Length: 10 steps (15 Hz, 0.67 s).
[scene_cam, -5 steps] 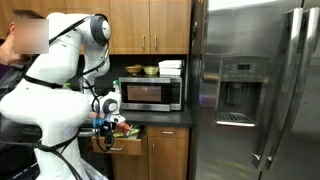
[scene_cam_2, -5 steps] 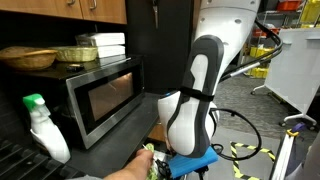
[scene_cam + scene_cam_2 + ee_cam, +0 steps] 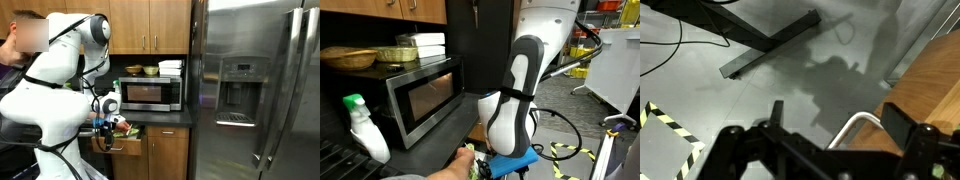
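Hand [image 3: 490,166] low near microwave [image 3: 425,95], cut off at btm edge, dark; open.

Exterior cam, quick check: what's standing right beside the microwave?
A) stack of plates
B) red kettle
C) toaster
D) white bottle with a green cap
D: in an exterior view a white bottle with a green cap stands upright just beside the microwave; no kettle, toaster or plates show there.
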Tool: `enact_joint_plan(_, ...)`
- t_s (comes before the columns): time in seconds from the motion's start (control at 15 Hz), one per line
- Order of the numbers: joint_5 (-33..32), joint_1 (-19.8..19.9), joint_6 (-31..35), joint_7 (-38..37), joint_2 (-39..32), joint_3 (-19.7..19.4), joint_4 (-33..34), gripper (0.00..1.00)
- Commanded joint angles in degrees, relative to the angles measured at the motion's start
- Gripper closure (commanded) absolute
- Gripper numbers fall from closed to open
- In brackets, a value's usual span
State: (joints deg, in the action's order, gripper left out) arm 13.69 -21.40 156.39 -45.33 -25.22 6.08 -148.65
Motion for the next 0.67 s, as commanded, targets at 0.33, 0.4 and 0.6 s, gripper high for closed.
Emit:
enact_joint_plan(0.33, -0.4, 0.31, 0.47, -0.43, 0.03, 0.42, 0.18, 0.0)
enact_joint_plan(0.4, -0.25, -0.34, 1.73, -1.86, -0.04, 1.23, 0.96, 0.0)
enact_joint_plan(0.6, 0.32, -2.39, 3.33, -5.21, -0.16, 3.2, 4.83, 0.0)
